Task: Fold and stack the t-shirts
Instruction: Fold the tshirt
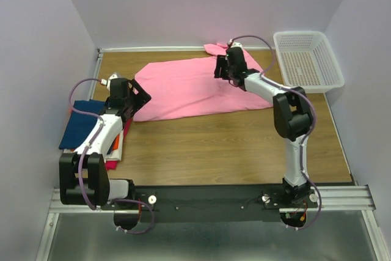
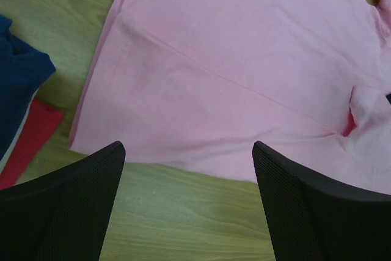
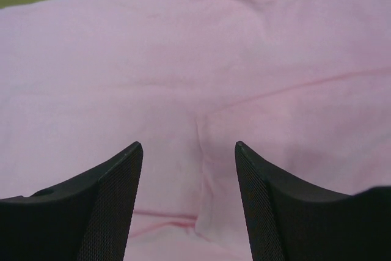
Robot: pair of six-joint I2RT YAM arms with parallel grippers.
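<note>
Basket: white plastic mesh basket [image 1: 282,56], rectangular, upright, at the table's far right corner, close to the right wall.
Table: light brown wood-grain top [image 1: 214,145], bordered by a pale strip along its far and left edges.
Walls: plain pale panels [image 1: 201,4] on three sides.
Rail: aluminium rail [image 1: 342,197] along the near edge.
Below the rail: grey metal sheet [image 1: 214,242].
</note>
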